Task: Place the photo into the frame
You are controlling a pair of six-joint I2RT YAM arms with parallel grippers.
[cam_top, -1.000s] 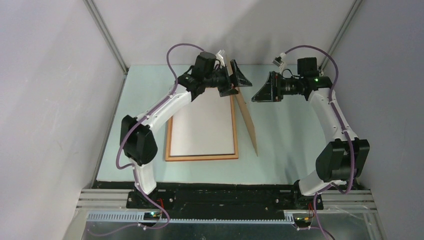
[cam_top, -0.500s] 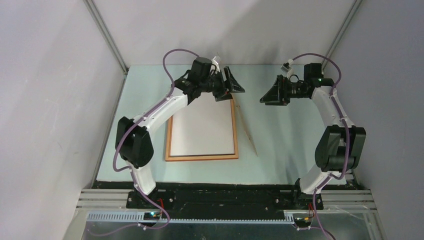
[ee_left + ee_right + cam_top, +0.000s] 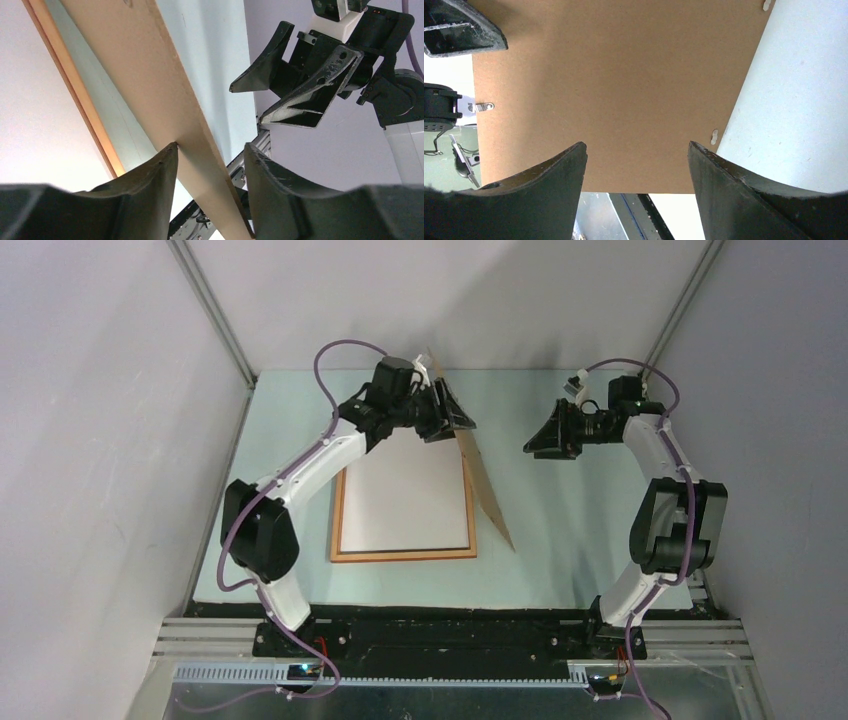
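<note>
One frame [image 3: 403, 555], one backing board [image 3: 487, 490]

Frame [image 3: 403, 555]: thin orange-brown wooden rectangle, flat on pale green table [image 3: 570, 540], left of centre, long sides running near to far. Photo [image 3: 405, 495]: lies inside frame, white side up, fills opening; thin dark line along right and bottom edges. Printed side hidden.

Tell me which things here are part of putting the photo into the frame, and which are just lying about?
Part of the job:
frame, flat on the table
photo, white side up inside it
left claw, closing; right claw, open

Just there:
backing board, tilted on edge between the left claw's fingers
purple cables
</note>
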